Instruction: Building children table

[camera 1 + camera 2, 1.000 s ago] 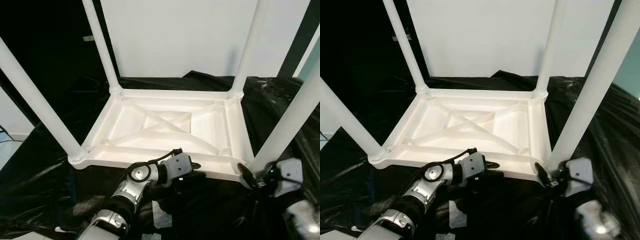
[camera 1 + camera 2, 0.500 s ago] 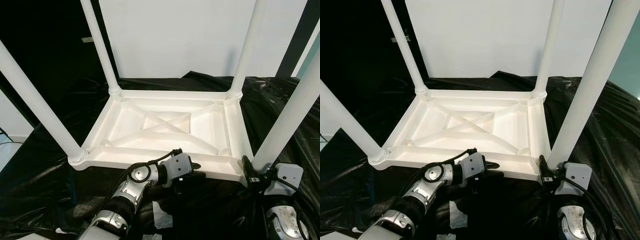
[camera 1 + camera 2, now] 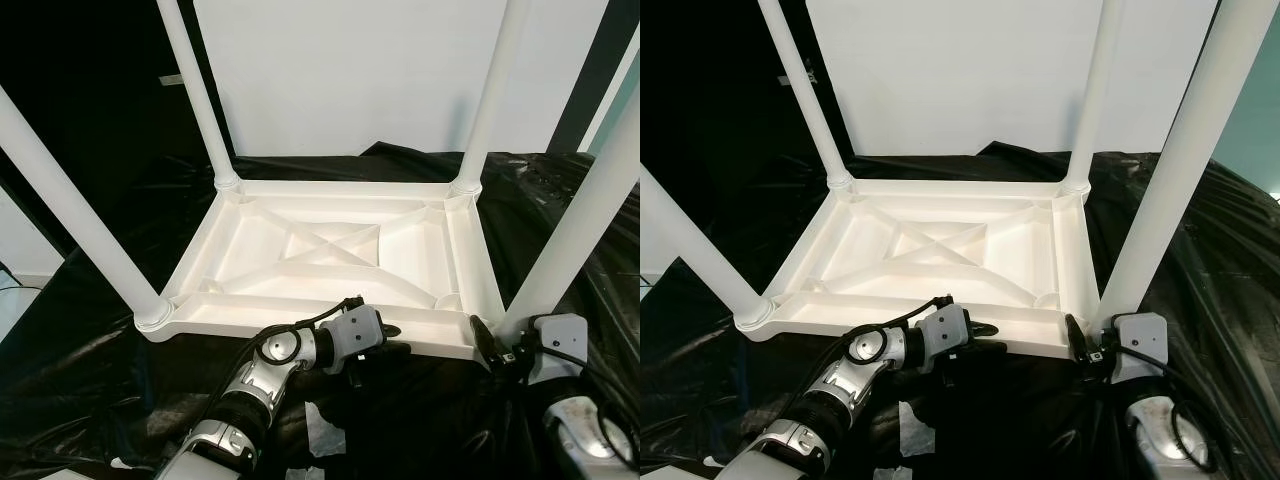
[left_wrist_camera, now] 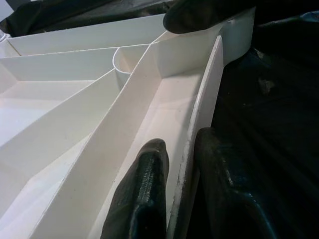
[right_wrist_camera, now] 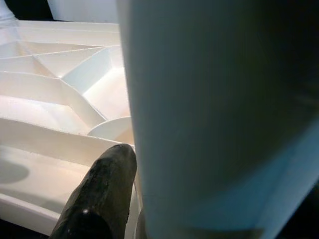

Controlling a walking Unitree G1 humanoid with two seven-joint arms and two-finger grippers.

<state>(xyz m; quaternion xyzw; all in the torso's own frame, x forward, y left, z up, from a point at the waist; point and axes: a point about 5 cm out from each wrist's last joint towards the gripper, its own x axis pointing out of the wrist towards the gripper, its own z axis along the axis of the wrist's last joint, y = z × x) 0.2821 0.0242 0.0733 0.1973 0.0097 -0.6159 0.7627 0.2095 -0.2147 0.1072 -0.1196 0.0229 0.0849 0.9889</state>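
The upside-down white plastic children's table (image 3: 330, 250) lies on black plastic sheeting (image 3: 90, 390) w/ four white round legs pointing up. Biggest change vs a second ago: the near-right white leg (image 3: 580, 220) stood more tilted then, w/ the right gripper (image 3: 490, 345) low and blurred beside it. Now the leg stands straighter, its foot at the near-right corner socket, and the gripper has moved in closer to its base. Judging by that, the last leg is going in or being firmed up; whether it's fully seated can't be told.

The left gripper (image 4: 182, 164) hasn't shifted: fingers nearly closed, pinching the near white rim of the tabletop (image 4: 202, 124), one finger inside the rim wall, one outside on the sheeting side. Looks like it's bracing the top.

Right gripper: one black finger (image 5: 99, 191) shows just beside the leg base, tip against the corner; the other finger is hidden behind the leg. Prob. around the leg, but how far open it is can't be told.
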